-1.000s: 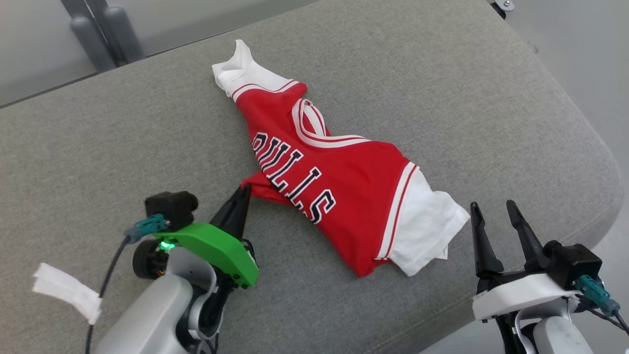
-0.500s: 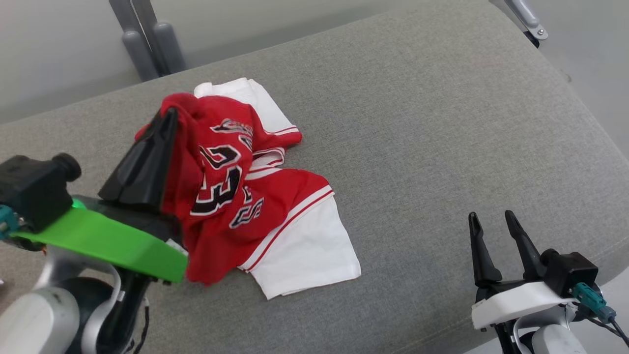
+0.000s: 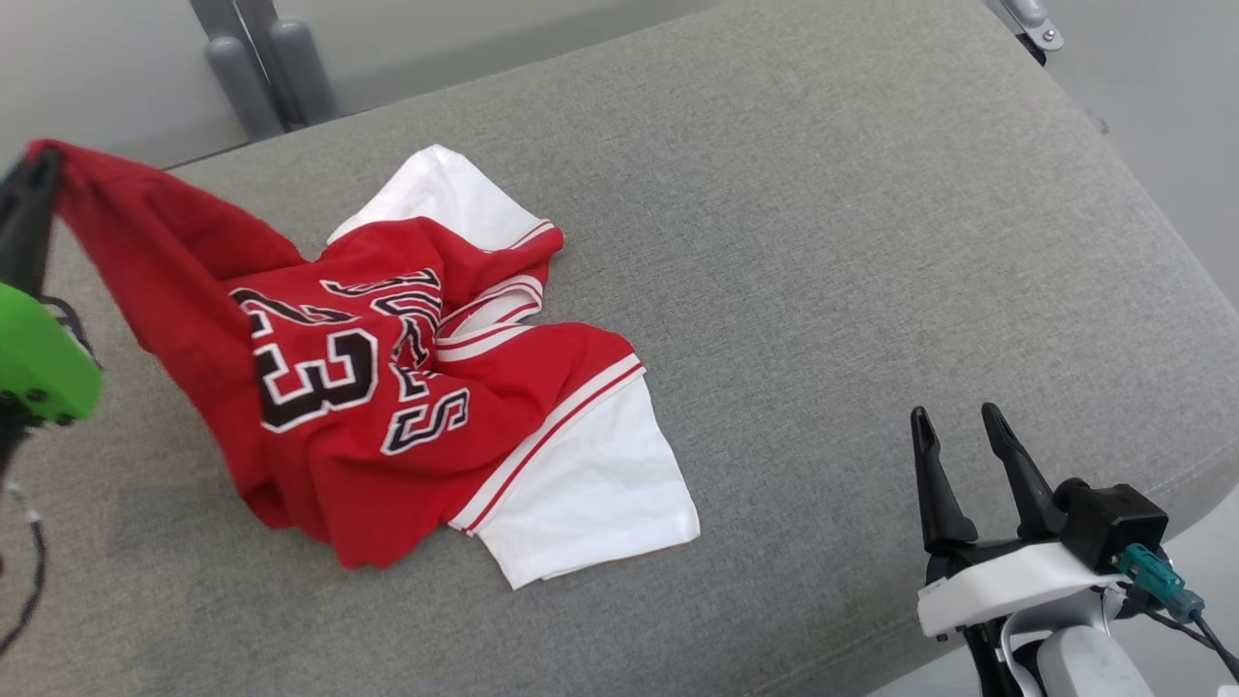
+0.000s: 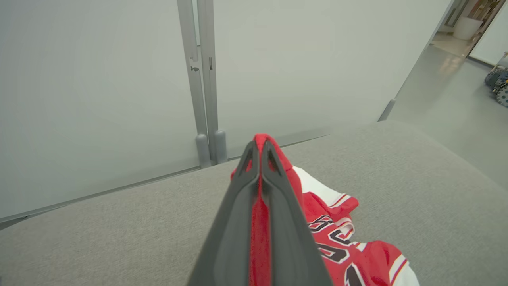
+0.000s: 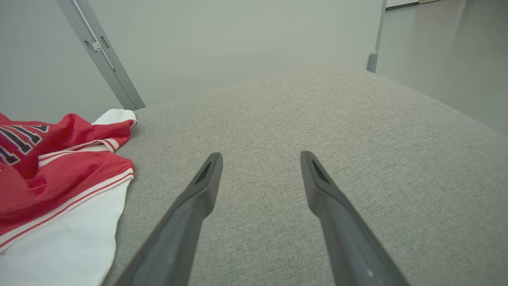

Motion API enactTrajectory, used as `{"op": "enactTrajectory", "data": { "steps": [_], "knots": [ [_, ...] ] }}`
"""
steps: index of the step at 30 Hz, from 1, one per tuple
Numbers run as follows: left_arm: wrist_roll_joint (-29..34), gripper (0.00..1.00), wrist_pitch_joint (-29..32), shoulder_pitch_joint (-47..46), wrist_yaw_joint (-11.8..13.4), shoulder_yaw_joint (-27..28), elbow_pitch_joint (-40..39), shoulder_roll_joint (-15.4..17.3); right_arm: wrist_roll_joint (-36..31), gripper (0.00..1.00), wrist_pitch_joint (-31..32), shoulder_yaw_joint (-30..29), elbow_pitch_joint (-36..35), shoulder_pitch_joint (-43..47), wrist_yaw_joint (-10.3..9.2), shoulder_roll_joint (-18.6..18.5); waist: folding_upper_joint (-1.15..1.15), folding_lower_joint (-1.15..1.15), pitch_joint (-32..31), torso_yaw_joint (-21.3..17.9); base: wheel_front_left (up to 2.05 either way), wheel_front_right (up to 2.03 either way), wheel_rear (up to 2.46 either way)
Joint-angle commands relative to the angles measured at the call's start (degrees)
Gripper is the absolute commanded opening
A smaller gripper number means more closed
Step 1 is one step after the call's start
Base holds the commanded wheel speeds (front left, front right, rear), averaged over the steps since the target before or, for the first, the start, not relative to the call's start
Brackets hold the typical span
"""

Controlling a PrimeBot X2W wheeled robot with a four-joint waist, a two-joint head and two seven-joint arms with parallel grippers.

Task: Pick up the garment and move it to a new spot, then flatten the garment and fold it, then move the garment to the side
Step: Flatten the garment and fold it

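Note:
The garment [image 3: 387,387] is a red jersey with white sleeves, black lettering and the number 23. It lies crumpled on the left half of the grey cushion [image 3: 823,242]. One red corner is lifted to the far left, where my left gripper [image 3: 34,169] is shut on it. The left wrist view shows red cloth pinched between the shut fingers of the left gripper [image 4: 260,149], with the garment [image 4: 349,254] trailing down to the right. My right gripper [image 3: 953,431] stands open at the lower right, apart from the garment [image 5: 59,171], fingers [image 5: 206,178] spread over bare cushion.
Grey metal posts [image 3: 256,58] and a pale wall stand behind the cushion's far edge. The cushion's rounded right edge [image 3: 1191,319] drops to a grey floor. Bare cushion stretches across the right half.
My left gripper has carried the garment's corner up and leftward, dragging and unfurling the garment across the cushion so the 23 shows. The head camera shifted. The right gripper stayed open in place.

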Motion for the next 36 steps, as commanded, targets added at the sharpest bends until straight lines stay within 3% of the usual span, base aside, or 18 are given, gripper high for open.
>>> {"op": "enactTrajectory", "data": {
  "steps": [1, 6, 7, 8, 9, 13, 16, 20, 23, 26, 31, 36],
  "knots": [
    [1.4, 0.0, 0.5, -2.0, -0.7, -0.2, 4.3, 1.8, 0.4, 1.0, 0.0, 0.3, 0.0, -1.2, 0.02, -0.1, 0.0, 0.0, 1.7, -0.5, 0.0, 0.0, 0.0],
    [6.1, 0.03, -1.9, -7.3, -2.1, -1.6, 20.6, 1.9, 0.8, 1.0, 0.0, 0.9, 0.2, -2.9, 0.02, -0.1, 0.0, 0.0, 4.2, -1.8, 0.0, 0.0, 0.0],
    [6.9, 0.3, -2.9, -8.2, -2.6, -2.1, 23.7, 1.2, 0.8, 1.0, 0.0, 1.0, 0.2, -3.2, 0.02, -0.1, 0.0, 0.0, 4.6, -2.0, 0.0, 0.0, 0.0],
    [7.3, 0.68, -3.9, -8.8, -3.1, -2.4, 25.8, 0.8, 0.8, 1.0, 0.0, 1.0, 0.1, -3.3, 0.02, -0.1, 0.0, 0.0, 4.8, -2.2, 0.0, 0.0, 0.0],
    [8.1, 1.0, -5.0, -9.5, -3.7, -2.9, 28.0, 0.5, 0.8, 1.0, 0.0, 1.0, 0.1, -3.2, 0.02, -0.1, 0.0, 0.0, 4.9, -2.3, 0.0, 0.0, 0.0],
    [8.9, 1.0, -8.4, -10.2, -4.7, -3.3, 33.1, -1.2, 0.6, 1.0, 0.0, 0.3, 0.4, -2.4, 0.02, -0.1, 0.0, 0.0, 4.9, -2.2, 0.0, 0.0, 0.0],
    [9.2, 1.0, -11.4, -8.8, -4.6, -3.1, 32.2, -2.5, 0.2, 1.0, 0.0, -0.1, 0.5, -1.9, 0.02, -0.1, 0.0, 0.0, 4.4, -1.8, 0.0, 0.0, 0.0],
    [8.1, 1.0, -14.2, -4.5, -4.2, -4.7, 23.7, -6.8, -0.5, 1.0, 0.0, -0.7, 0.4, -1.5, 0.02, -0.1, 0.0, 0.0, 3.6, -0.4, 0.0, 0.0, 0.0],
    [8.8, 1.0, -12.7, 0.0, -3.4, -10.2, 14.7, -11.2, -1.2, 1.0, 0.0, -0.6, 0.1, -1.6, 0.02, -0.1, 0.0, 0.0, 3.2, 0.6, 0.0, 0.0, 0.0],
    [10.5, 1.0, -10.6, 2.9, -3.2, -16.9, 10.7, -15.5, -1.9, 1.0, 0.0, -0.3, -0.2, -2.2, 0.02, -0.1, 0.0, 0.0, 3.2, 1.6, 0.0, 0.0, 0.0],
    [12.6, 1.0, -9.4, 3.6, -4.5, -25.1, 14.9, -22.2, -3.0, 1.0, 0.0, 0.1, -0.4, -3.4, 0.02, -0.1, 0.0, 0.0, 3.2, 2.0, 0.0, 0.0, 0.0],
    [13.8, 1.0, -8.2, 0.8, -6.3, -28.5, 23.5, -25.7, -3.5, 1.0, 0.0, 0.6, -0.8, -4.1, 0.02, -0.1, 0.0, 0.0, 3.5, 0.9, 0.0, 0.0, 0.0]
  ]
}}
